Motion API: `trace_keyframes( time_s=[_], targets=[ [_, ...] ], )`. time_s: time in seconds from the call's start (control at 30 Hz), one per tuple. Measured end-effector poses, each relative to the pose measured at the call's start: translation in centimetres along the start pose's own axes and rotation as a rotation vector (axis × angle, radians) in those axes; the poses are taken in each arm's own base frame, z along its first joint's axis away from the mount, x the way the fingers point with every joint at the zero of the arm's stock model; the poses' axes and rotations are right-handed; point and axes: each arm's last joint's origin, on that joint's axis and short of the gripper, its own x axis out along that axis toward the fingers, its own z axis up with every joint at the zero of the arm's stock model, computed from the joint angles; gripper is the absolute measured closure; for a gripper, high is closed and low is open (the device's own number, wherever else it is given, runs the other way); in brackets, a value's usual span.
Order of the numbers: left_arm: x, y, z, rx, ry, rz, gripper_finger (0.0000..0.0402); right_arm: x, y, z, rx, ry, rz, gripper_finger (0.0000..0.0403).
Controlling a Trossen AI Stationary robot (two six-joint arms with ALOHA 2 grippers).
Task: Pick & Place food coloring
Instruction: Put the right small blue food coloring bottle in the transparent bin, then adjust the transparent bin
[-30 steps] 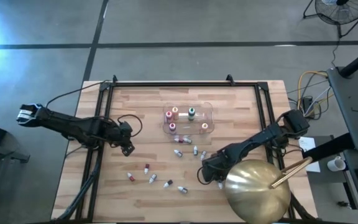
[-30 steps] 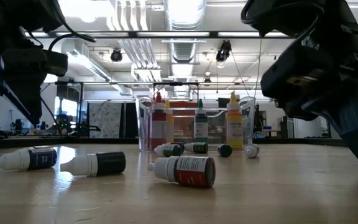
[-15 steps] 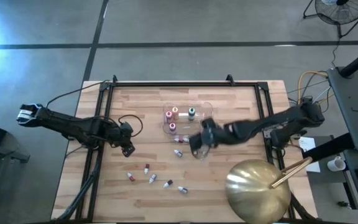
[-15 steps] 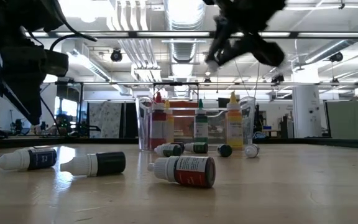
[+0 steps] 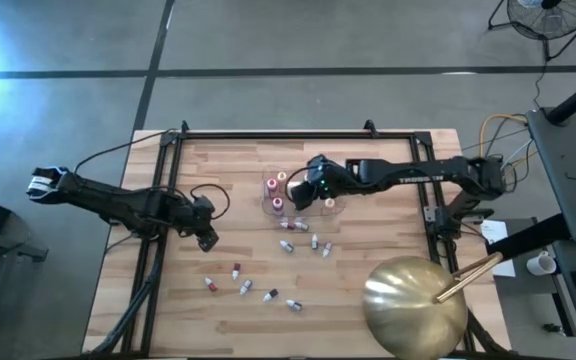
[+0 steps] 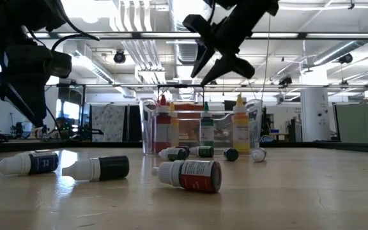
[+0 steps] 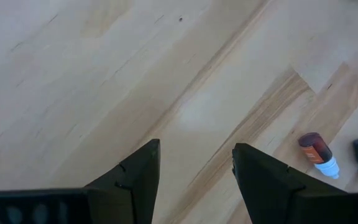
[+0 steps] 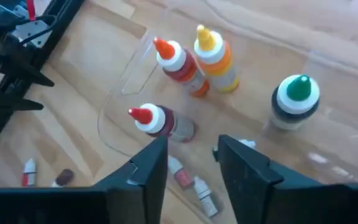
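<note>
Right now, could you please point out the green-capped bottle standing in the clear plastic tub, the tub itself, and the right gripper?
Green-capped dropper bottle point(image 8: 297, 94): right wrist view, on its cap.
Clear plastic tub point(image 8: 122, 84): right wrist view, on its transparent wall.
Right gripper point(image 5: 304, 188): high view, midway between its fingertips, above the tub.

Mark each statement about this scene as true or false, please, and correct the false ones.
1. The right gripper hangs over the clear plastic tub. True.
2. The right gripper holds a bottle. False: its fingers are open, with nothing between them.
3. The green-capped bottle stands upright in the tub. True.
4. All food coloring bottles are in the tub. False: many lie on the wooden table, such as the red-labelled bottle.
5. The left gripper touches a bottle. False: it is over bare wood, apart from them.
</note>
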Motion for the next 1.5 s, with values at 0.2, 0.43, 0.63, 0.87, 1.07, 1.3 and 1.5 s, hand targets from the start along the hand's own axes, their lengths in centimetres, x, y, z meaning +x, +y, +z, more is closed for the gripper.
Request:
trace_keyframes(
  time_s=[0.2, 0.43, 0.63, 0.87, 1.07, 1.3, 1.5],
  targets=[
    [0.0, 0.0, 0.0, -0.043, 0.004, 0.005, 0.0227, -0.9, -0.1, 0.1, -0.110, -0.032, -0.110, 0.0227],
    [0.0, 0.1, 0.0, -0.057, -0.007, 0.013, 0.0227, -2.6, 0.3, -2.6, -0.245, 0.111, -0.183, 0.0216],
    [0.0, 0.2, 0.1, -0.087, -0.023, 0.026, 0.0227, -3.6, -0.6, -5.7, -0.120, 0.325, -0.302, 0.0222],
    [0.1, 0.4, 0.4, -0.104, -0.029, 0.031, 0.0227, -2.4, -1.5, -8.2, 0.199, 0.517, -0.355, 0.0223],
    [0.1, 0.3, 0.6, -0.106, -0.041, 0.022, 0.0227, 0.8, -2.0, -10.7, 0.296, 0.596, -0.336, 0.0223],
    [0.3, 0.2, 0.7, -0.103, -0.039, 0.024, 0.0227, 2.8, -2.4, -12.2, 0.390, 0.508, -0.349, 0.0223],
    [0.4, 0.2, 0.7, -0.077, -0.037, 0.027, 0.0227, 4.1, -2.5, -12.5, 0.431, 0.435, -0.346, 0.0223]
  ],
)
